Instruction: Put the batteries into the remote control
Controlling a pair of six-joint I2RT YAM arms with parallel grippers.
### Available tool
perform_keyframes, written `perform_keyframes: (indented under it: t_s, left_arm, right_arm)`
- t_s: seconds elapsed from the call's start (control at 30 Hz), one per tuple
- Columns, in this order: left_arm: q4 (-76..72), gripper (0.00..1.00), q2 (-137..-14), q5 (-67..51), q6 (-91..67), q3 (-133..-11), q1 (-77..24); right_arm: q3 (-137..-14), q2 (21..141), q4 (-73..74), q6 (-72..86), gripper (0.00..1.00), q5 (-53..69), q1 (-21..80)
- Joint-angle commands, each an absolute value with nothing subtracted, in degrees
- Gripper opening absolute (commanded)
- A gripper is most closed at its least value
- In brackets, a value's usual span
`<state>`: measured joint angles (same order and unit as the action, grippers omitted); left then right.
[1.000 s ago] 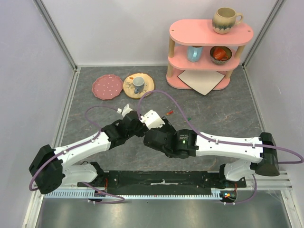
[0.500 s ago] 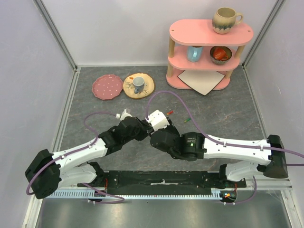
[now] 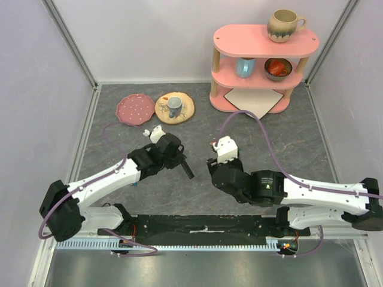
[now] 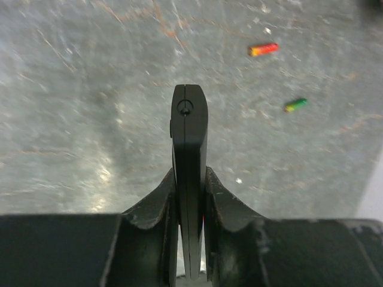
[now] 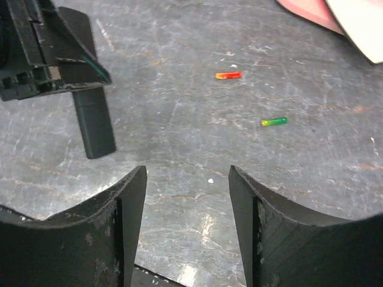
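From above, we've got the left gripper [image 3: 181,162] out over the middle of the grey counter [image 3: 281,143]. Its jaws are clamped on the remote control [image 3: 187,170], which pokes out black towards the near right. The right gripper [image 3: 214,165] sits just to its right, apart from it. The batteries are too small for us to pick out here.

Over to the left wrist. The remote control [image 4: 190,149] stands edge-on, pinched tight between the jaws of the left gripper [image 4: 190,200]. Beyond it to the right lie a red-orange battery [image 4: 263,49] and, closer in, a green battery [image 4: 295,105]. Both are flat on the counter [image 4: 72,119], well apart from the remote.

Now the right wrist. We see the right gripper [image 5: 187,179] with its jaws spread wide over the counter [image 5: 179,131]. Up left, the left gripper [image 5: 54,60] holds the remote control [image 5: 94,128]. The red-orange battery [image 5: 228,75] and the green battery [image 5: 274,122] lie ahead to the right, apart from each other.
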<state>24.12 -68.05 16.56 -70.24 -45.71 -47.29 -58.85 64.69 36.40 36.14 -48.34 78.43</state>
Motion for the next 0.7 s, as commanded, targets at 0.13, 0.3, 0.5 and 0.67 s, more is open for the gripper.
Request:
perform_keyframes:
  t_s: [0.13, 0.3, 0.5, 0.67]
  left_arm:
    - [35.6, 0.02, -79.79, 24.52, -46.27, -58.17, -44.12]
    - [45.75, 0.02, -96.19, 29.6, -38.94, -73.19, -44.12]
    - [51.84, 0.02, -106.77, 36.47, -34.9, -84.63, -44.12]
    - [54.58, 0.02, -113.37, 38.58, -32.26, -88.42, -44.12]
  right_arm:
    - [-50.02, 48.38, 36.31, 46.68, 0.73, -57.84, 78.49]
    - [-39.65, 38.86, 26.65, 42.02, 0.77, -49.41, 78.49]
    - [-38.93, 38.84, 28.04, 41.75, 0.77, -47.55, 78.49]
    - [-39.11, 40.25, 28.04, 41.66, 0.76, -46.93, 78.49]
